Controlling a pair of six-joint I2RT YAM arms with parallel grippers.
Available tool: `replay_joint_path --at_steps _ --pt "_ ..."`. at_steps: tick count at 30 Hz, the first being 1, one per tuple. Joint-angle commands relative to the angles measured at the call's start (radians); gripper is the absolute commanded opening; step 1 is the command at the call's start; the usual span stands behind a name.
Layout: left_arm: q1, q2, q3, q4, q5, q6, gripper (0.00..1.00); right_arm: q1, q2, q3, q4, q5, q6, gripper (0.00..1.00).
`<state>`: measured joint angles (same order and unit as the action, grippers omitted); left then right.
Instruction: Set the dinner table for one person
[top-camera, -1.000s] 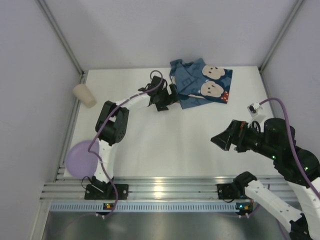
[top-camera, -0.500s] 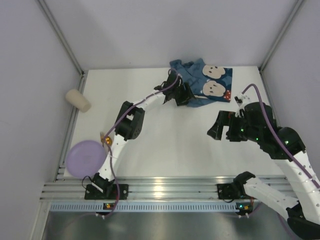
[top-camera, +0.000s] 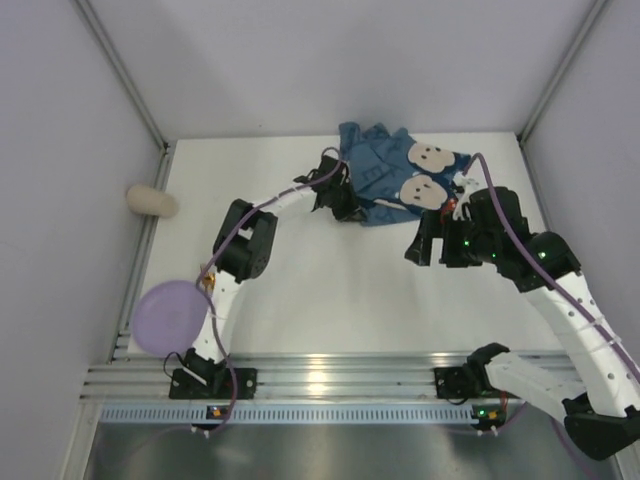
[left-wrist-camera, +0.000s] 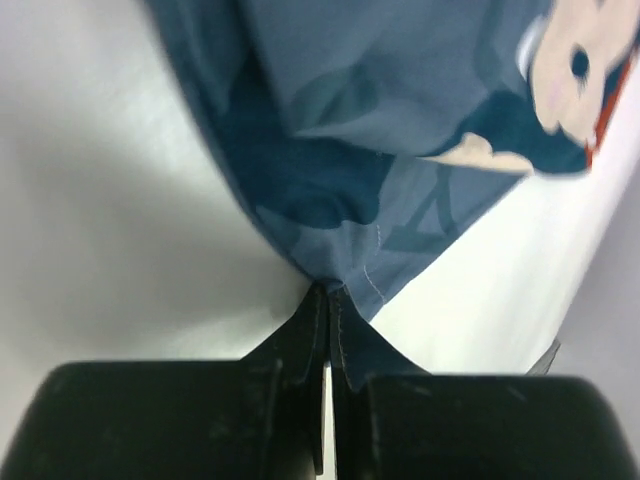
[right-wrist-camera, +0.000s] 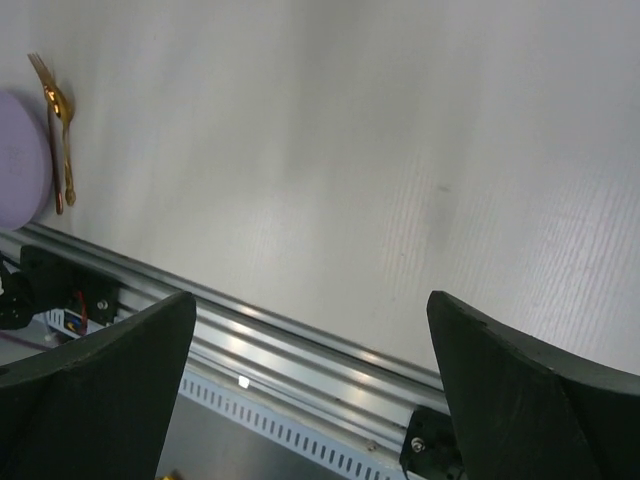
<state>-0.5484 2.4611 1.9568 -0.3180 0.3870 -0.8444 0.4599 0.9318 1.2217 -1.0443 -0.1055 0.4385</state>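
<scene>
The dinner table (top-camera: 330, 290) is the white bench filling the middle of the top view, with its ribbed rail along the bottom of the frame. The blue bear-print placemat (top-camera: 385, 175) lies crumpled at upper centre, against the far edge.

My left gripper (top-camera: 345, 205) is pressed together on a corner of that cloth. In the left wrist view the jaws pinch a thin point of fabric (left-wrist-camera: 345, 300) and the rest hangs in folds above. The right gripper (top-camera: 422, 245) is spread wide and holds nothing. It hovers just below the right side of the cloth, and its wrist camera looks down at bare bench.

I judge the step to be pulling the placemat out and laying it flat. To do it well, I would:
- keep the pinch low and drag slowly toward the bottom centre of the frame, because the grip is only on the tip of the corner and could slip
- bring the open gripper onto the opposite edge to hold or stretch it, so the folds come out rather than travel along

Count:
- one placemat, with two bear faces showing
- one purple plate (top-camera: 170, 315) at lower left
- two gold utensils beside it, one of them a fork (right-wrist-camera: 42, 72)
- one beige cup (top-camera: 150, 200) on its side at far left
</scene>
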Motion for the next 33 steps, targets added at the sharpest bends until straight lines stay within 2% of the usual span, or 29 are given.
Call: replay_joint_path --at_steps 1,4,6,11,15,23,26,29,33 --pt "0.094 -0.183 -0.231 -0.165 -0.089 0.086 0.0 -0.03 0.067 -0.031 0.137 -0.06 -0.023 1.0" --pt "0.152 -0.379 -0.432 -0.182 -0.123 0.146 0.0 -0.056 0.133 -0.054 0.214 -0.077 -0.037 1.0" --pt "0.189 -0.445 -0.543 -0.211 -0.146 0.197 0.0 -0.087 0.189 -0.065 0.246 -0.088 -0.05 1.0" --pt "0.237 -0.62 -0.716 -0.256 -0.189 0.252 0.0 -0.144 0.358 -0.096 0.346 -0.1 -0.058 1.0" --pt "0.245 -0.692 -0.82 -0.248 -0.18 0.248 0.0 -0.164 0.485 -0.126 0.411 -0.092 -0.079 1.0" --pt "0.245 -0.734 -0.855 -0.265 -0.171 0.235 0.0 -0.228 0.708 -0.096 0.468 0.001 -0.119 1.0" --pt "0.245 -0.732 -0.845 -0.279 -0.174 0.242 0.0 -0.317 0.775 -0.07 0.448 0.064 -0.075 1.0" --pt "0.246 -0.717 -0.831 -0.286 -0.171 0.242 0.0 -0.378 0.814 -0.064 0.457 0.053 -0.055 1.0" --pt "0.246 -0.697 -0.806 -0.288 -0.168 0.242 0.0 -0.385 0.863 -0.045 0.486 0.02 -0.047 1.0"
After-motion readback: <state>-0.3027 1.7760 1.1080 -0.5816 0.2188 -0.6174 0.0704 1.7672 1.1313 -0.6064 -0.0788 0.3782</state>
